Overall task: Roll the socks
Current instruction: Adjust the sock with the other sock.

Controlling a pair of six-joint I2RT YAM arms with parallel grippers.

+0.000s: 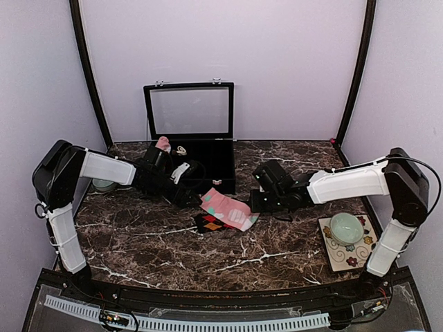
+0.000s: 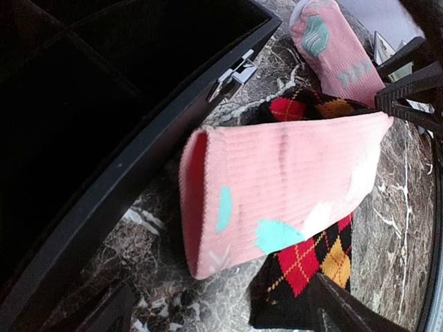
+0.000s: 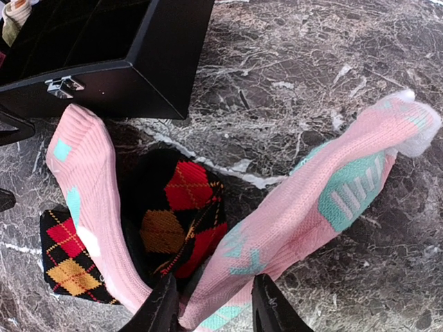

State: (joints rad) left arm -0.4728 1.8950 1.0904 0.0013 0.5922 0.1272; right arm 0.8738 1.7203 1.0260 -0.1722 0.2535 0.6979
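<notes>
Top view: the pink knit sock [image 1: 225, 207] with pale teal and white spots lay mid-table on the dark veined marble table [image 1: 159, 252]. It sat just in front of the open black display case [image 1: 220, 181] with the glass lid. The sock was folded over on itself, covering most of the black argyle sock [image 3: 181, 207] with red, orange and yellow diamonds. The argyle showed at the near-left side.

Left gripper [image 1: 189, 196]: jaws stood wide apart, released. One finger was on each side of the pink sock's ribbed cuff, and neither pressed it.

Right gripper [image 3: 216, 282]: fingers were drawn in on either side of the pink sock's fold. Fabric filled the gap, so it was read as grasping that fold.

A pale green bowl [image 1: 346, 227] sat on a floral tile [image 1: 333, 254] at the far right, well apart from the socks.
</notes>
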